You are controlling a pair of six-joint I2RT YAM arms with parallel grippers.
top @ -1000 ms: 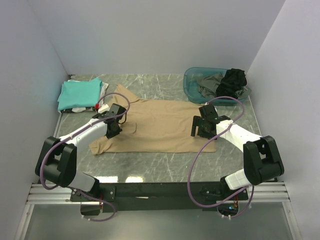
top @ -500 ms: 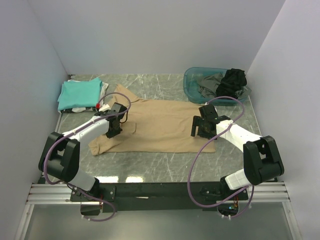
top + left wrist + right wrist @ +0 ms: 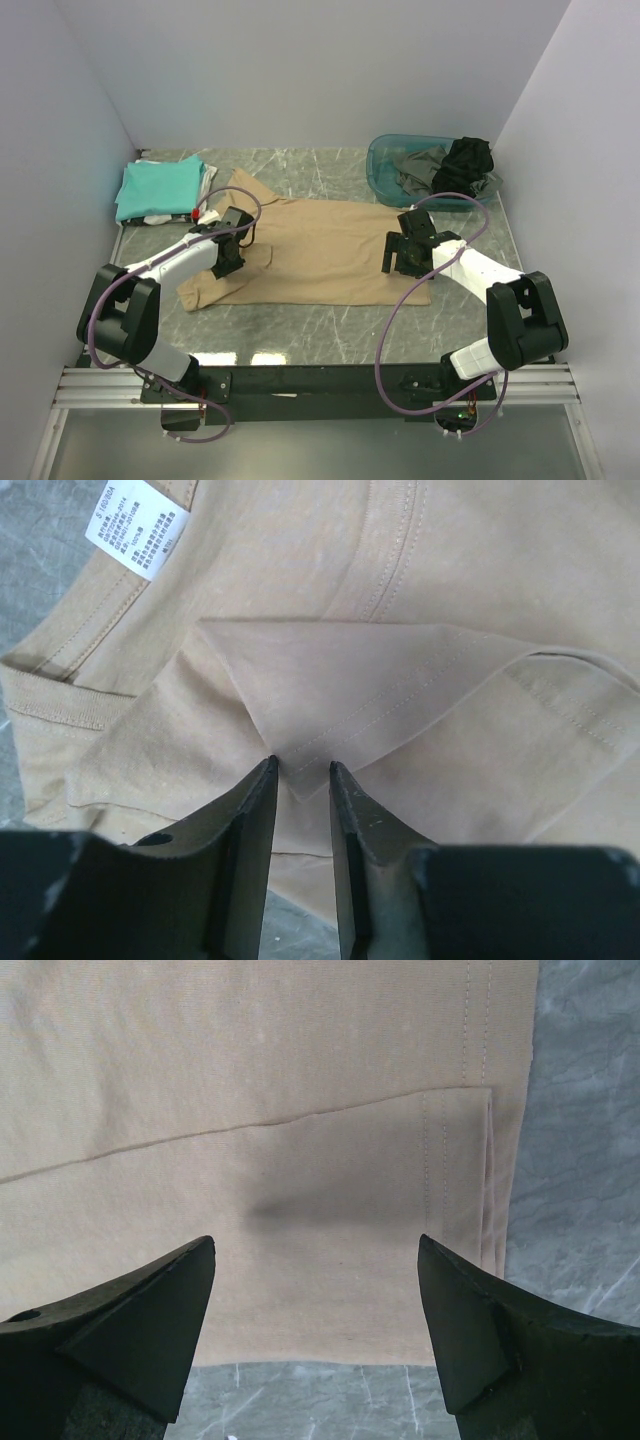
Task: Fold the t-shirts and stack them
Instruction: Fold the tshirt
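The large tan t-shirt (image 3: 320, 250) lies spread flat on the marble table, neck to the left. My left gripper (image 3: 228, 262) is low over its left end. In the left wrist view, the jaws (image 3: 302, 770) stand narrowly open on either side of a folded-over sleeve corner (image 3: 330, 700), with the white neck label (image 3: 140, 535) beyond. My right gripper (image 3: 400, 262) hovers over the shirt's right end. In the right wrist view it is wide open (image 3: 317, 1245) above the flat cloth (image 3: 300, 1110) near the hem, holding nothing. A folded teal shirt (image 3: 160, 185) lies at the far left on a white one (image 3: 160, 217).
A clear blue basket (image 3: 385, 165) at the far right holds a dark grey garment (image 3: 420, 170) and a black one (image 3: 468, 158). White walls close in the left, back and right. Bare marble (image 3: 580, 1160) shows beside the shirt's hem.
The left arm's elbow has swung a little but its gripper has stayed in place over the sleeve. The right arm has not moved.
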